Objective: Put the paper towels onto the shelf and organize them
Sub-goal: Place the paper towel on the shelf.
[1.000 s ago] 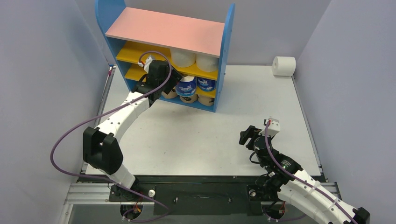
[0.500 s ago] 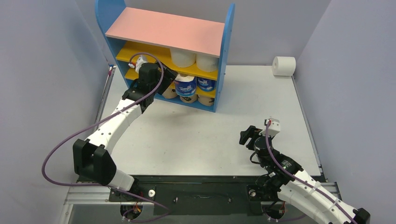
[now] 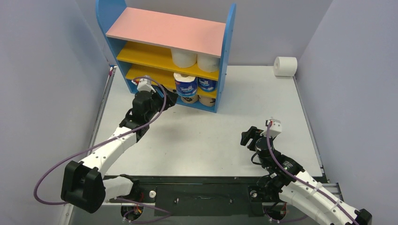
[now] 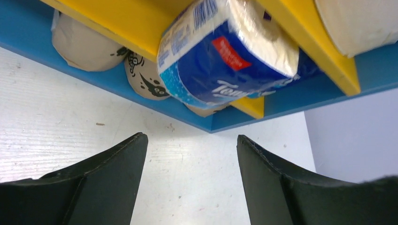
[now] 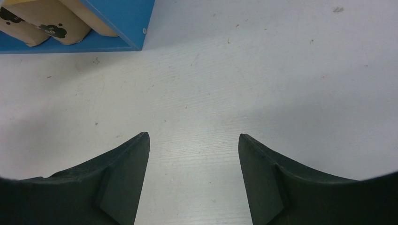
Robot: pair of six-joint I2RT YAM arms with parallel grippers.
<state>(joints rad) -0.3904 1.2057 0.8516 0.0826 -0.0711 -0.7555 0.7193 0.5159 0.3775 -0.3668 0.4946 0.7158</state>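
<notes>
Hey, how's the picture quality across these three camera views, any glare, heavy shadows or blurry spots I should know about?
Top external: soft, even light, sharp throughout, no harsh shadow around the shelf. Left wrist: a bright glare patch on the table ahead of the left fingers, which are dark silhouettes; the blue-wrapped roll is in focus. Right wrist: right fingers are nearly black, with grey shading over the table's left side.

Blue-wrapped roll (image 3: 186, 84), pink-topped blue shelf (image 3: 164, 30)

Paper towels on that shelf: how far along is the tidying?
Not done yet: white rolls, blue-wrapped rolls and tan rolls sit in the shelf. In hand: nothing; the left pincer, facing the shelf, and the right pincer are open and empty. Left: a lone white roll at the table's far right corner.
</notes>
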